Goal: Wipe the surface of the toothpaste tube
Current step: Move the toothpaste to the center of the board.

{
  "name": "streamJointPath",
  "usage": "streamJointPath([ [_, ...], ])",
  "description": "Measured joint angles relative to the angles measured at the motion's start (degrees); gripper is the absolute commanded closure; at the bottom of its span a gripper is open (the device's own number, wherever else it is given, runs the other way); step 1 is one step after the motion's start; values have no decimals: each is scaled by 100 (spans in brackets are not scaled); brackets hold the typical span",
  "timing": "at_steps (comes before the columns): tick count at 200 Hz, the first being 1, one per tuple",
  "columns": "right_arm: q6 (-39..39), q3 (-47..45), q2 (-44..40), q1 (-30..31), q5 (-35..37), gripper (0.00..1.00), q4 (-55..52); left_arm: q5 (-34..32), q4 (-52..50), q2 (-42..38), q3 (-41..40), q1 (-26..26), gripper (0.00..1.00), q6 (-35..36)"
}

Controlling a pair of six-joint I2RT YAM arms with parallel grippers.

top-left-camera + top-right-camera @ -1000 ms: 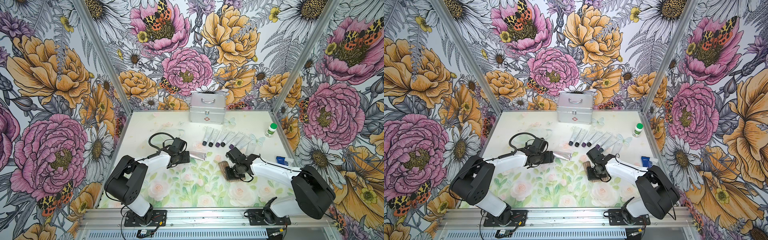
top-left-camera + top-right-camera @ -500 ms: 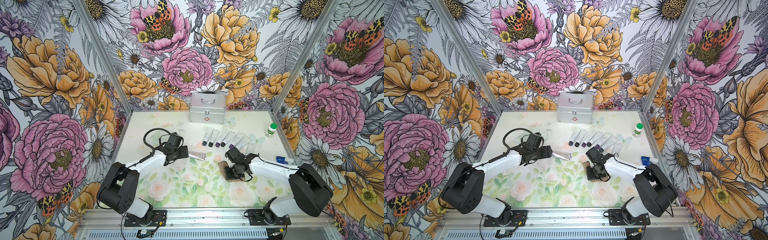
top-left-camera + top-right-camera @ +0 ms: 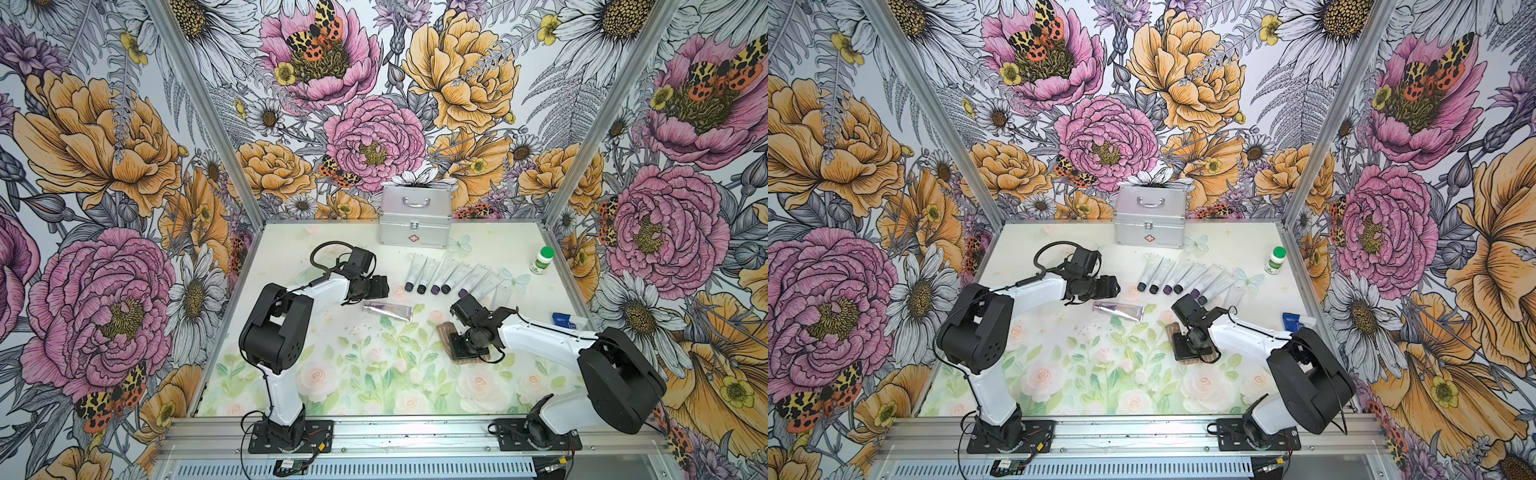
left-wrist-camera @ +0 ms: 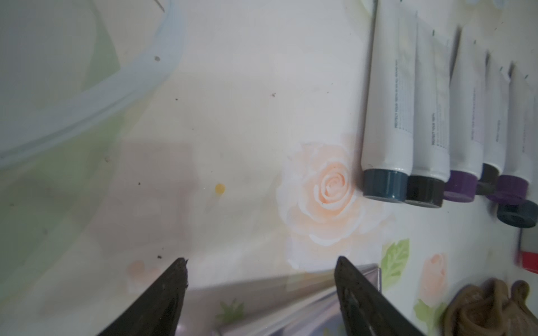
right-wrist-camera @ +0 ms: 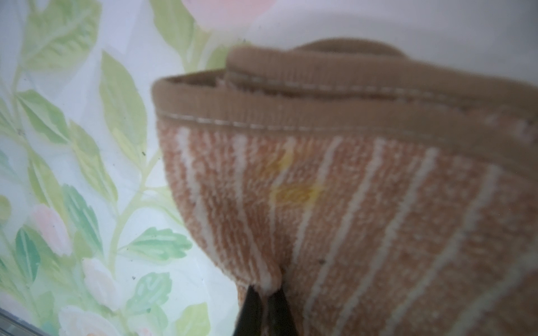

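Toothpaste tube (image 3: 386, 311): probably light, soft-walled and slick; best gripped near its stiffer cap end. Left gripper (image 4: 260, 259) spread wide, empty, near it; right gripper (image 5: 266, 289) pinches striped towel (image 5: 349, 218).

The toothpaste tube (image 3: 387, 311) (silvery-lilac, pale cap) lies flat on the desk (image 3: 286, 253), cap toward the left side and crimped end toward the cloth (image 3: 444, 332). That cloth, orange-brown terry with white stripes and a tan hem, sits bunched nearby, one edge pinched in the right gripper (image 5: 266, 292), whose jaws are closed.
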Motion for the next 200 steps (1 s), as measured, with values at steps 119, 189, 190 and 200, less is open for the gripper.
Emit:
streamJointPath([
  [119, 0, -9, -28, 0, 0, 100, -2, 190, -20, -1200, -1349, -345, 21, -118],
  [189, 0, -7, -28, 7, 0, 100, -2, -951, -13, -2511, -2013, -1331, 18, -92],
  [190, 0, -7, -28, 7, 0, 100, -2, -977, -11, -2514, -2013, -1349, 18, -81],
  [200, 0, -7, -28, 7, 0, 100, -2, -1340, 22, -2507, -2041, -1606, 18, -31],
])
